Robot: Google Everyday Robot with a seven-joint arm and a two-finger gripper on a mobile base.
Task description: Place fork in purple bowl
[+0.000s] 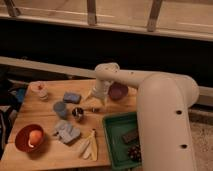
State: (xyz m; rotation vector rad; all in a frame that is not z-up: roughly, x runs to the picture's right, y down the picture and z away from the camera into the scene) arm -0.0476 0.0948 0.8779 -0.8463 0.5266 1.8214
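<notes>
On my one camera view I see a wooden table (50, 155) with the white arm (150, 85) reaching over it from the right. The gripper (97, 102) points down at the middle of the table's far half, just left of the purple bowl (119, 91). Its two fingers (91, 95) are spread wide apart, and I see nothing caught between them.

The fork (93, 108) is hard for me to pick out. A thin, dim streak lies on the wood just under the fingertips, between the metal cup (77, 113) and the green tray (116, 131), and I take that for it. I cannot tell whether the fingers touch it. It is on the table, not in the purple bowl, which sits near the far edge, close beside the gripper.

Left of the gripper lies a blue sponge (72, 97). In front of that sponge stands a blue-grey cup (60, 108), with the metal cup just to its right. A small pale cup (40, 90) stands at the far left corner.

Nearer to me, a red bowl (21, 142) at the left edge holds something orange (34, 136). Beside it lies a grey-blue bundle (66, 132), then a pale yellow peel (89, 148). The green tray at the right holds two dark items I cannot identify.
</notes>
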